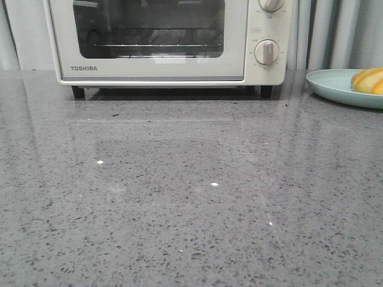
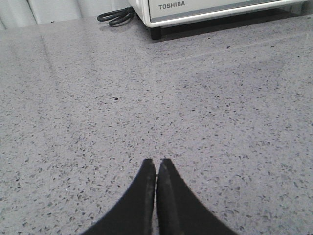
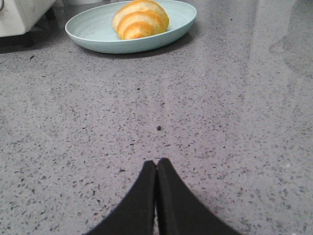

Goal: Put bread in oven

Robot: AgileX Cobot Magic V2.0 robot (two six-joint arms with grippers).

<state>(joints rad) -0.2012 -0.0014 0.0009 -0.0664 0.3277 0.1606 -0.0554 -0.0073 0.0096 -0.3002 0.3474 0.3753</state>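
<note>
The cream-white TOSHIBA oven (image 1: 155,42) stands at the back of the grey counter with its glass door shut; its lower corner shows in the left wrist view (image 2: 215,10). The bread (image 1: 368,80), a golden-orange striped roll, lies on a pale green plate (image 1: 335,86) at the far right; both show in the right wrist view, bread (image 3: 140,18) on plate (image 3: 88,29). My left gripper (image 2: 157,161) is shut and empty over bare counter, well short of the oven. My right gripper (image 3: 156,161) is shut and empty, well short of the plate. Neither gripper shows in the front view.
A black power cord (image 2: 115,16) lies coiled on the counter beside the oven. Two round knobs (image 1: 267,52) sit on the oven's right side. Pale curtains (image 1: 335,33) hang behind. The speckled counter (image 1: 191,197) spreads in front of the oven.
</note>
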